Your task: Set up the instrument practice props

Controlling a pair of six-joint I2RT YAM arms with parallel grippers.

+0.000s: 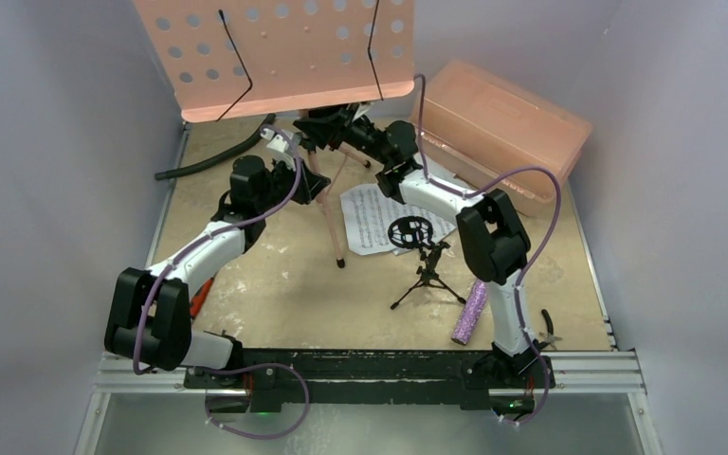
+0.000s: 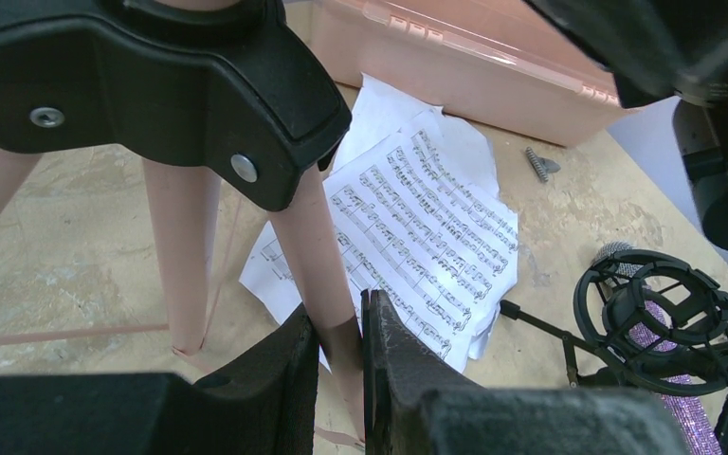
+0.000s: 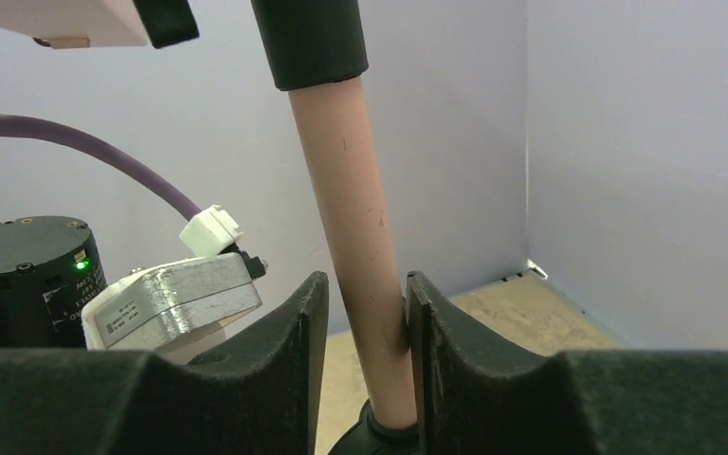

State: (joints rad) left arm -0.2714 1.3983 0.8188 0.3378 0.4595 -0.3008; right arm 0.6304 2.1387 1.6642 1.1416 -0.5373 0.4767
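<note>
Seeing the left end effector point(image 2: 341, 327) clamped shut on one tripod leg point(image 2: 315, 246) of the pink music stand point(image 1: 284, 52), which stands upright at the far middle of the tabletop point(image 1: 265, 294). The right end effector point(image 3: 365, 303) sits open around a pink tube point(image 3: 351, 199) of the same stand, the tube touching one finger with a gap at the other. We note sheet-music pages point(image 1: 368, 213) flat just right of the legs, the black mic stand point(image 1: 427, 275) upright at their near edge, the purple glitter microphone point(image 1: 469, 313) lying beside it, and the salmon box point(image 1: 517, 118) far right.
</note>
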